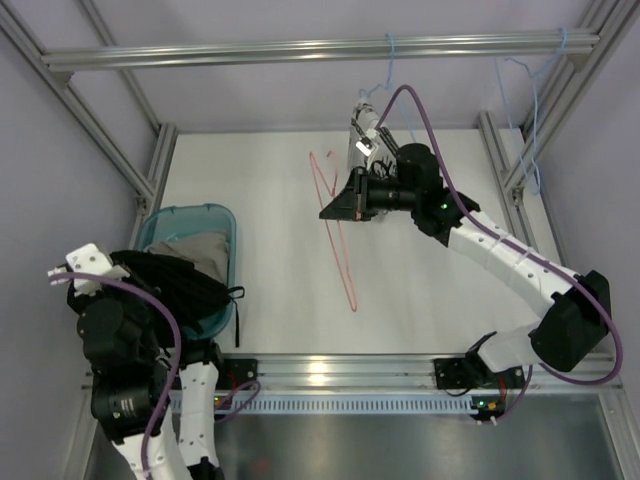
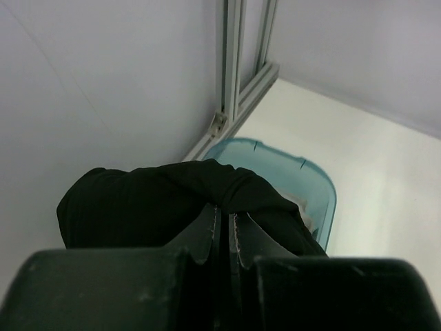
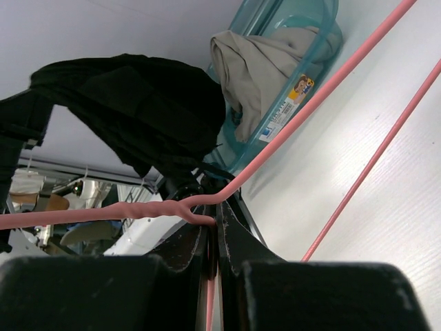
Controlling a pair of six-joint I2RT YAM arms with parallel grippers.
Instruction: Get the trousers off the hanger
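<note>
At the near-left corner of the bench (image 1: pixel 430 290), the left claw (image 2: pixel 224 224) has its fingers pressed together on a fold of the trousers (image 1: pixel 180 290). The black fabric bunches over and beyond the fingertips. From the right wrist view the trousers hang in a dark heap from that claw. They sit partly over the near rim of a teal tub (image 1: pixel 205 212), which stands against the left edge of the bench. One thin black drawstring trails over the right wall of the tub toward the near edge. A grey-beige cloth (image 1: pixel 200 250) lies crumpled inside the tub, at its far side beyond the trousers.

The trousers are off the hanger (image 1: pixel 345 260) and well apart from it.

Further in, around the middle of the bench, the right claw (image 3: pixel 213 227) is closed tight on the pink-red wire. It pinches the wire just below the twisted neck. The triangle of the hanger runs from there toward the near edge, and the hook curls toward the far edge. Whether its near tip touches the bench cannot be told.

Beyond the far edge, light blue wire hangers (image 1: pixel 390 50) dangle from the top rail of the metal frame (image 1: pixel 300 48).
</note>
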